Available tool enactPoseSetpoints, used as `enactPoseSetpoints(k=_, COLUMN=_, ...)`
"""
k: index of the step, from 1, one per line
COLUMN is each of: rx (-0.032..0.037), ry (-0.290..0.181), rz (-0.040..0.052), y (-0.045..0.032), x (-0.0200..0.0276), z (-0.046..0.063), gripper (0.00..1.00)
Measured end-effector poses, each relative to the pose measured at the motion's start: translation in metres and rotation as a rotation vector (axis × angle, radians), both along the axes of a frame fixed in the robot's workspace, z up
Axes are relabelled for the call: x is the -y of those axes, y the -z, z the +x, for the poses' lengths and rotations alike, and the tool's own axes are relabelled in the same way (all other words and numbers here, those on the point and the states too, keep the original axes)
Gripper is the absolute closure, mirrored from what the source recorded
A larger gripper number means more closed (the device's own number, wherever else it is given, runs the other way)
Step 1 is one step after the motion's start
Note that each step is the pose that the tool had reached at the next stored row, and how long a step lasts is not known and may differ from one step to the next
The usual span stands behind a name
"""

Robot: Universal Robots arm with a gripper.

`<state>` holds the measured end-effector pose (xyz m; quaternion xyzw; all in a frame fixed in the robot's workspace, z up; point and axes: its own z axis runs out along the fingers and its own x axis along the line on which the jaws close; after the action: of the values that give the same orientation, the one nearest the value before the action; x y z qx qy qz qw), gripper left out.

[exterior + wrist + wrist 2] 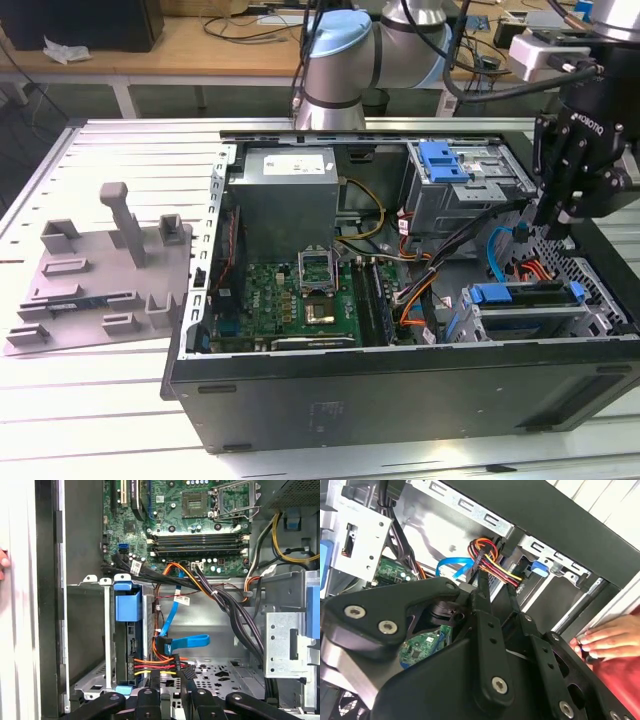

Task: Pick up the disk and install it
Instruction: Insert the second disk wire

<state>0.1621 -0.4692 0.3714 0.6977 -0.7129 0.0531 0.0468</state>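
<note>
The disk (pixel 527 298) sits edge-up in the drive bay at the front corner of the open computer case, on the exterior view's right. Its blue bracket (pixel 127 602) tops the slot in the first wrist view. Red, yellow and orange power wires (pixel 152 666) and a blue data cable (pixel 187 641) run to its end. My gripper (pixel 540 222) hangs inside the case just behind that bay. Its tip (pixel 173 692) is at the black plug of the power wires (pixel 492 567); its black linkage (pixel 470 645) hides what lies under it.
A grey moulded tray (pixel 95 265) with an upright post lies on the table on the exterior view's left. An upper metal cage with a blue tab (pixel 445 160) stands behind my gripper. Cable bundles (pixel 235 615) cross the case floor. A person's hand (pixel 610 637) is beside the case.
</note>
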Motion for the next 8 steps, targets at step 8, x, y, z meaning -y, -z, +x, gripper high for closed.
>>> enactPoseSetpoints(k=8, rx=0.0000, ry=0.000, rz=-0.0644, y=0.0001, x=-0.0146, z=-0.002, gripper=0.70)
